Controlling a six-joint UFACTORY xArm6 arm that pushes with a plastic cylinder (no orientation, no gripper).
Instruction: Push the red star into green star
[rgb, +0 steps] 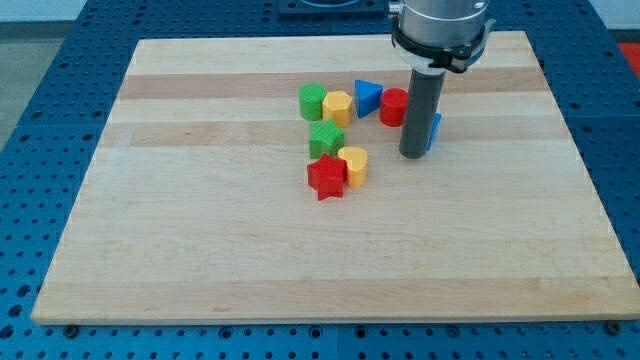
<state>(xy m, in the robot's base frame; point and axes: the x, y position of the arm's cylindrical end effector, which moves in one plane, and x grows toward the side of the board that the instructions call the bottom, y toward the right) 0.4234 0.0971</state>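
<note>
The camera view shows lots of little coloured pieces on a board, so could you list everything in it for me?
green star: one, green, middle of the cluster, touching the red star below it
red star: one, red, bottom of the cluster
yellow heart: one, yellow, against the red star's right side
green block: one, green, top left of the cluster
yellow block: one, yellow, just right of the green block
blue triangle: one, blue, top of the cluster
red cylinder: one, red, right of the blue triangle
blue block: one, blue, mostly hidden behind the rod
wooden board: one, pale wood, on a blue perforated table
my tip: one, dark rod end, right of the cluster, in front of the blue block
</note>
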